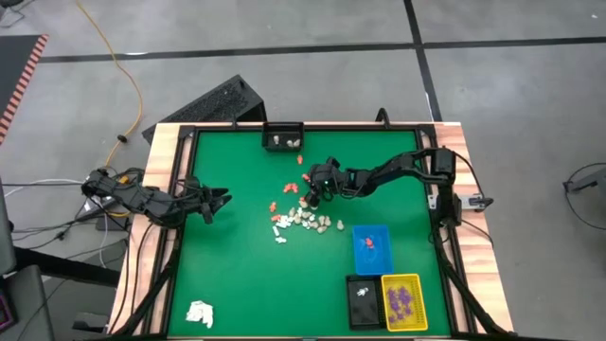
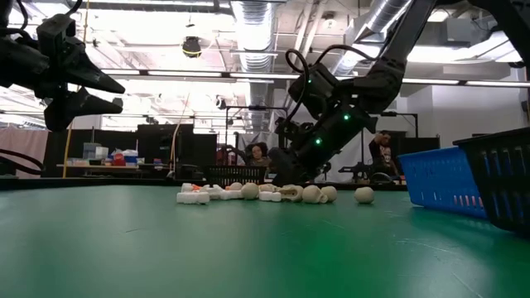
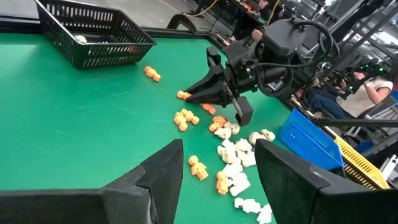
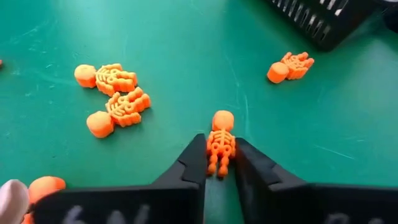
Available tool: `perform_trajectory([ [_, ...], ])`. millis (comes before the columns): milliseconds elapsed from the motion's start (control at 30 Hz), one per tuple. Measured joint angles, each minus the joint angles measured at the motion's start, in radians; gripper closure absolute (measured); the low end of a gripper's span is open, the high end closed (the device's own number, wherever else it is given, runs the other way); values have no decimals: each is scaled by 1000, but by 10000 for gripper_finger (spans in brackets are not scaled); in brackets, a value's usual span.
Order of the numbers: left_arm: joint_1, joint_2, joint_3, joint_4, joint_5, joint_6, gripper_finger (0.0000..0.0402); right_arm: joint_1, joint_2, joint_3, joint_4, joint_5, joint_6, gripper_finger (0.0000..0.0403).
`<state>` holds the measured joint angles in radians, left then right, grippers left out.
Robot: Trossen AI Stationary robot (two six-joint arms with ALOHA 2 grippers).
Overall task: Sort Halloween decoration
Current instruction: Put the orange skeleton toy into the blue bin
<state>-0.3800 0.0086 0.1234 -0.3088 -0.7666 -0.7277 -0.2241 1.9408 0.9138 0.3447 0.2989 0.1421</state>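
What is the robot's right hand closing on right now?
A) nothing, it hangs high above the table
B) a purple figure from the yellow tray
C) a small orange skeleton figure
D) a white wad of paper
C: in the right wrist view the right hand has its two dark fingers down on the green table, pressed against either side of a small orange skeleton figure.

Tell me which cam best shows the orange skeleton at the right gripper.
Right wrist view: the orange skeleton fills the gap between the right gripper fingers, which pinch its legs. Left wrist view shows that gripper from afar, piece barely visible. High view shows only part of it, and low view hides it.
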Motion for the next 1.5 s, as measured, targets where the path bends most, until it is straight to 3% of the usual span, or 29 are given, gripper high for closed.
perform_trajectory([
  [200,0,0,0,0,0,0,213,15,0,28,-15,7,14,394],
  [500,0,0,0,0,0,-1,213,42,-52,114,-99,-2,7,393],
  [733,0,0,0,-12,2,-4,213,76,-231,114,-214,-4,7,393],
  [967,0,0,0,-16,21,-7,213,197,-484,116,-514,15,48,392],
  [1267,0,0,0,-16,21,-7,213,429,-733,116,-1048,26,418,392],
  [1500,0,0,0,-16,21,-9,213,666,-767,115,-1371,18,818,392],
])
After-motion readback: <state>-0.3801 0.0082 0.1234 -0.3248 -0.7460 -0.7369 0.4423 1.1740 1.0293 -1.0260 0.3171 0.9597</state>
